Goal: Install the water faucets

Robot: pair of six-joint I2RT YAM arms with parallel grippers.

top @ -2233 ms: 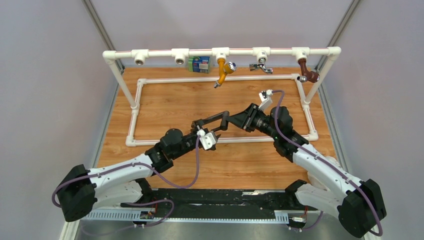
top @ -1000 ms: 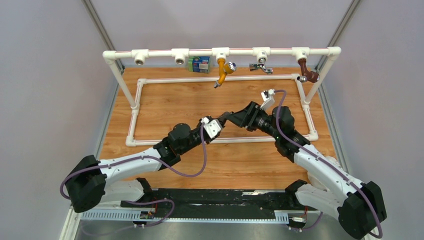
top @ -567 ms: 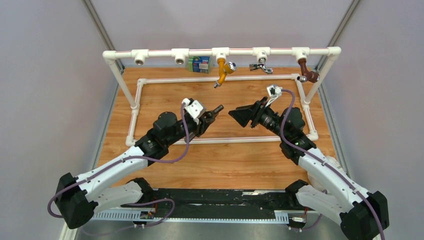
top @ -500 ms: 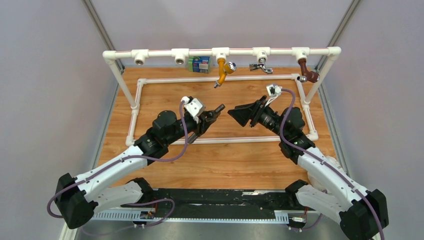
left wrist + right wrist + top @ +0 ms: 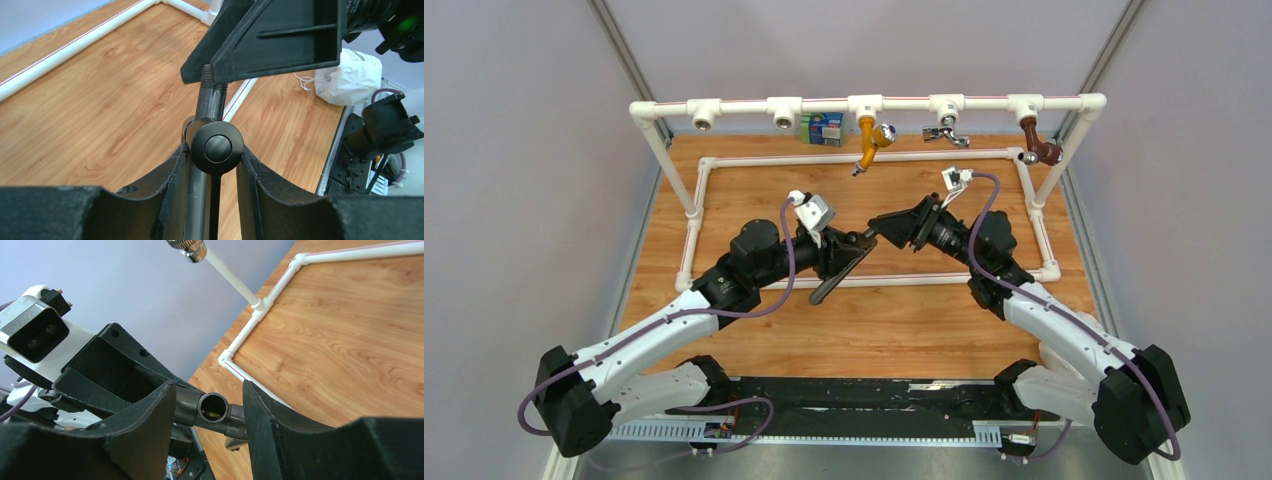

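Left gripper [image 5: 212,150] clenched on black faucet [image 5: 209,100], round cap between its pads. Threaded tip partly hidden behind right gripper [image 5: 210,396], whose jaws flank the tube mouth; clamped or loose, cannot tell. Lower tube cut off.

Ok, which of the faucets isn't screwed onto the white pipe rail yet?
The long black faucet, gripped in the left pincer over the board. The orange tap, chrome tap and brown tap all hang from fittings on the rail.
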